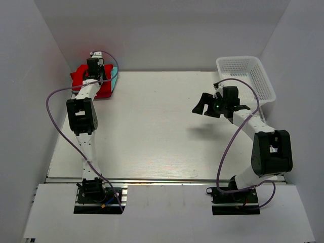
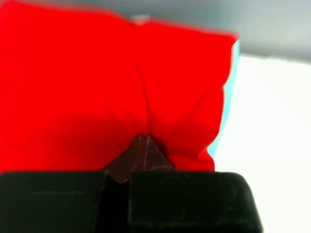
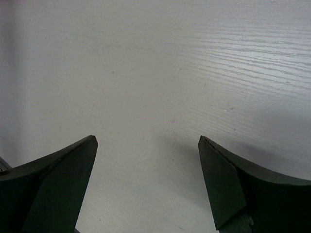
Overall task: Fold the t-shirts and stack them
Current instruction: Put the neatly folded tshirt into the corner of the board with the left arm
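Observation:
A bright red t-shirt (image 1: 79, 76) lies bunched in the far left corner of the table, on top of a mint-green t-shirt (image 1: 115, 81) that shows only as an edge along its right side. My left gripper (image 1: 94, 68) is down on the red t-shirt (image 2: 97, 87). In the left wrist view its jaws (image 2: 144, 139) are shut on a pinch of red cloth that puckers toward the tips, with a mint strip (image 2: 229, 92) to the right. My right gripper (image 1: 212, 104) hangs open over bare table at the right. Nothing is between its fingertips (image 3: 148, 141).
A white mesh basket (image 1: 248, 76) stands at the far right corner, just behind the right gripper. White walls close in the table on the left, back and right. The white tabletop (image 1: 157, 126) stretches between the two arms.

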You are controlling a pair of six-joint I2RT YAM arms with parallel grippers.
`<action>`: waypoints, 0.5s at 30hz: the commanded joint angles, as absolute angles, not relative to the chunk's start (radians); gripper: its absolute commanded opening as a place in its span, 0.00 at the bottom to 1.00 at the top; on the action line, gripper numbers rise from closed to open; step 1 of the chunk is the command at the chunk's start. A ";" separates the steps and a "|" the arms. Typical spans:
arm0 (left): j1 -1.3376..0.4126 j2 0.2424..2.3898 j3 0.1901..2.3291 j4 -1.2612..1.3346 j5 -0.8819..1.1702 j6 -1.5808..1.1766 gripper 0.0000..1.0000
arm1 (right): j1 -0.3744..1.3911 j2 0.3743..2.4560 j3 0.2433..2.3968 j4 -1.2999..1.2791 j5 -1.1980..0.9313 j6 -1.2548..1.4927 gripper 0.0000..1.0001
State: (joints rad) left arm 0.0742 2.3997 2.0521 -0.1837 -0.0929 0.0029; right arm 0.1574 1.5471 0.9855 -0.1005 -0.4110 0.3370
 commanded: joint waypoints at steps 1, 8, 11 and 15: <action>0.074 2.393 2.005 -0.173 -0.023 -0.018 0.00 | 0.156 1.568 1.006 -0.060 -0.429 0.339 0.90; 0.083 2.391 1.988 -0.141 -0.032 -0.051 0.00 | 0.155 1.579 1.011 -0.055 -0.463 0.339 0.90; 0.092 2.343 2.032 -0.132 -0.050 -0.064 0.03 | 0.158 1.551 1.014 -0.055 -0.460 0.327 0.90; 0.092 2.246 2.045 -0.132 -0.042 -0.087 0.65 | 0.161 1.470 0.997 -0.038 -0.469 0.318 0.90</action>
